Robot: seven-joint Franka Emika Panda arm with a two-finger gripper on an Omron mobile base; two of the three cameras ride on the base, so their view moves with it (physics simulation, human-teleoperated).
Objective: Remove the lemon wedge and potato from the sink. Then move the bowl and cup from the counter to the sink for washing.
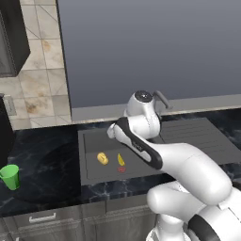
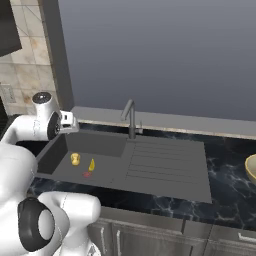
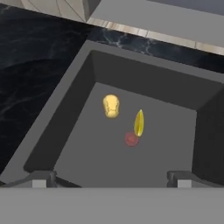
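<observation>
A: From the left base view, we see the potato and wedge mid-floor in the sink, and the cup at the counter's left edge.

B: From the right, the bowl sits at the counter's right edge.

A: In the hand view, our gripper hangs spread wide and empty above the sink's near rim.

B: So we're on step one; next we'd drop onto the wedge, beside the drain.

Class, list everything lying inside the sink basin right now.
Inside the sink lie the potato and the lemon wedge, beside the red drain. The nearest strip of the basin floor is hidden below its front wall.
</observation>
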